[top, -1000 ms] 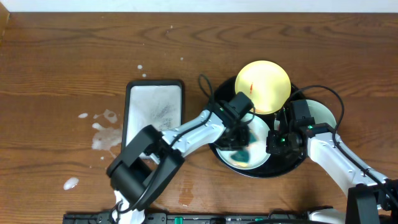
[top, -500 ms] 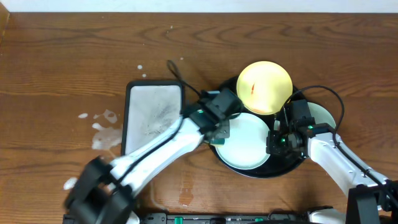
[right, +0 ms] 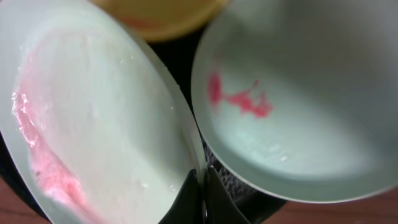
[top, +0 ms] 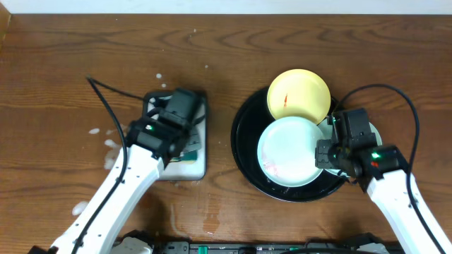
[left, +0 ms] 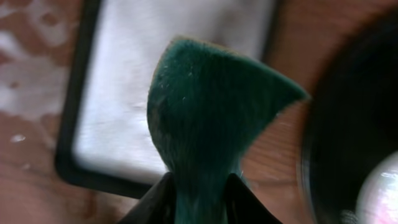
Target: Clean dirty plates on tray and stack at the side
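The large round black tray (top: 244, 152) holds two plates, with a third above it. A yellow plate (top: 300, 95) with a small red mark lies at its back. A mint-green plate (top: 289, 152) with pink smears is held up over the middle, also in the right wrist view (right: 93, 124). A second mint-green plate (right: 292, 93) with a red smear lies to its right, mostly hidden under the right arm overhead. My right gripper (right: 202, 190) is shut on the right rim of the middle mint plate. My left gripper (left: 202, 199) is opening around a green sponge (left: 211, 106), held over the rectangular soapy tray (top: 159, 116).
The rectangular dark tray with a soapy white inside (left: 174, 43) lies left of the round tray. White foam splashes (top: 116, 152) lie on the wooden table to its left, with more foam (top: 81, 208) near the front.
My left arm has swung left with the sponge, from the middle mint plate to above the soapy tray. The middle plate is now lifted, uncovered. The right gripper has kept its hold.
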Robot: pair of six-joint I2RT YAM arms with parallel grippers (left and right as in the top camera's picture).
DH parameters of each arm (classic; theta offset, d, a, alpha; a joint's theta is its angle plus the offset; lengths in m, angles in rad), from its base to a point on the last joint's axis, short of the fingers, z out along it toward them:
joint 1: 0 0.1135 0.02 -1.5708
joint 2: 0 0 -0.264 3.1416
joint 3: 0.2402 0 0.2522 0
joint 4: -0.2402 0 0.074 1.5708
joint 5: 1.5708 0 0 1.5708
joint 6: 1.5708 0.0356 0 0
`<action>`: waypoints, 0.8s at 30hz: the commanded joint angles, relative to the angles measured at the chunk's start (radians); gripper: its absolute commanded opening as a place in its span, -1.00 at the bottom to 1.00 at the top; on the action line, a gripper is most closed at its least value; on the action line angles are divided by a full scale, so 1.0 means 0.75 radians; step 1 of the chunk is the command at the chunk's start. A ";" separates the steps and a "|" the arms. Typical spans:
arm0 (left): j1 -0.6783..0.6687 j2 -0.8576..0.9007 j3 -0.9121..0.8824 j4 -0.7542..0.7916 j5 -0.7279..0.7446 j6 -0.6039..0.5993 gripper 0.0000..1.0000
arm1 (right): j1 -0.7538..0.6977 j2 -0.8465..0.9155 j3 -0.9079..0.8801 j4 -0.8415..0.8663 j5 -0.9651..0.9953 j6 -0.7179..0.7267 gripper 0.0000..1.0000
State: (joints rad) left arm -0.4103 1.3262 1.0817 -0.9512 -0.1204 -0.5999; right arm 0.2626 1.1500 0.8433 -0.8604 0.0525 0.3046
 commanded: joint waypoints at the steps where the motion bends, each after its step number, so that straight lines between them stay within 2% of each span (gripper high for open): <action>1: 0.104 0.026 -0.083 0.025 -0.037 0.038 -0.38 | 0.079 -0.061 0.070 -0.012 0.223 -0.018 -0.98; 3: 0.161 0.026 -0.096 0.063 0.000 0.075 -0.23 | 0.137 -0.075 0.082 -0.015 0.288 -0.018 -0.97; 5: 0.198 0.019 -0.095 0.102 0.086 0.143 0.13 | 0.202 -0.076 0.083 -0.020 0.388 -0.017 -0.97; 8: 0.240 -0.004 -0.090 0.130 0.228 0.190 0.34 | 0.304 -0.076 0.085 -0.025 0.613 -0.018 -0.97; 14: 0.268 -0.117 -0.073 0.129 0.418 0.247 0.46 | 0.591 -0.076 0.123 -0.070 0.993 -0.019 -0.98; 20: 0.268 -0.277 -0.073 0.114 0.444 0.252 0.72 | 0.892 -0.076 0.123 -0.084 1.370 -0.120 -0.98; 24: 0.268 -0.342 -0.073 0.113 0.444 0.251 0.74 | 1.034 -0.076 0.124 -0.077 1.558 -0.136 -0.98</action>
State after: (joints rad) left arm -0.2138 1.0916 1.0061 -0.8635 0.1940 -0.4274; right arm 0.9798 1.0985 0.9085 -0.9218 1.0027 0.2325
